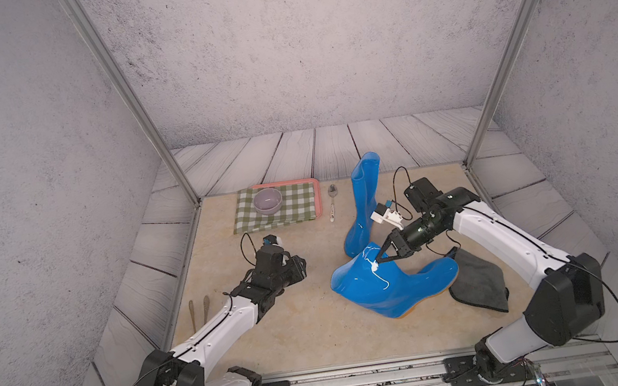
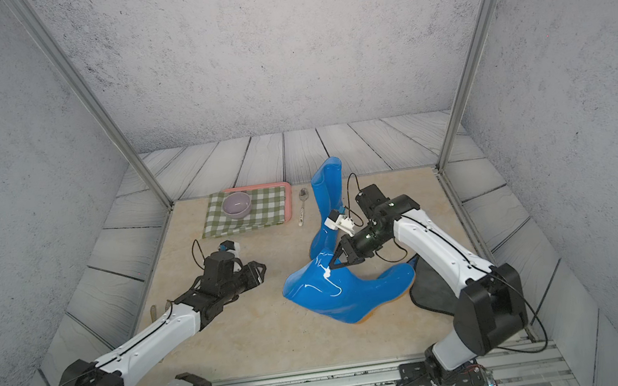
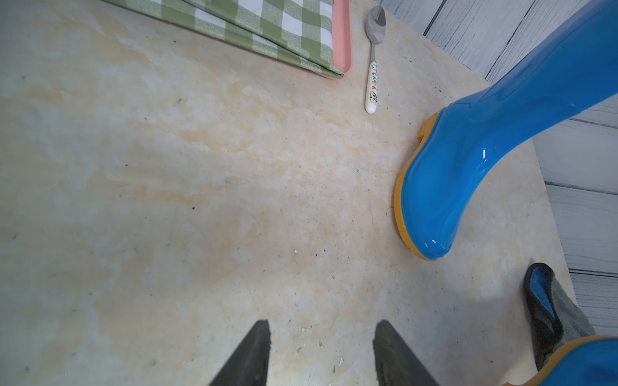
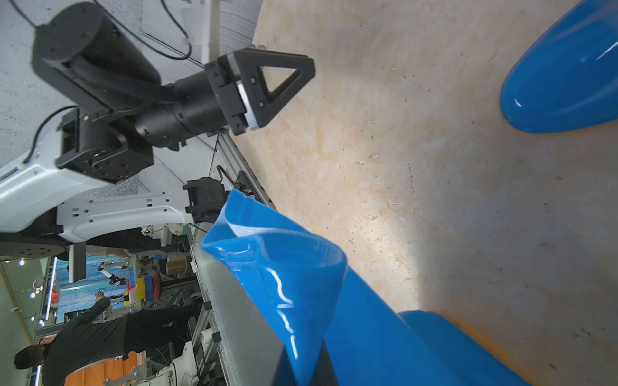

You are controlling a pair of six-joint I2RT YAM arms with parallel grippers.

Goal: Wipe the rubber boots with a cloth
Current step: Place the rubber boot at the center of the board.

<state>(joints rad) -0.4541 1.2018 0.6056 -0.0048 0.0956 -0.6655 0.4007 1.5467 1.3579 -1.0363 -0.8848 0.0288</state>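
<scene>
Grey walls (image 1: 299,41) enclose the beige surface (image 1: 298,337); the right end effector (image 1: 378,262) pinches the lying boot (image 1: 385,293), while the left end effector (image 3: 322,324) gapes empty.

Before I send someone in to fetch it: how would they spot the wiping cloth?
On the beige tabletop, look to the right arm side. Next to the toe of the tipped-over boot lies the cloth: plain dark grey, unlike the green-and-white checked cloth farther back.
</scene>
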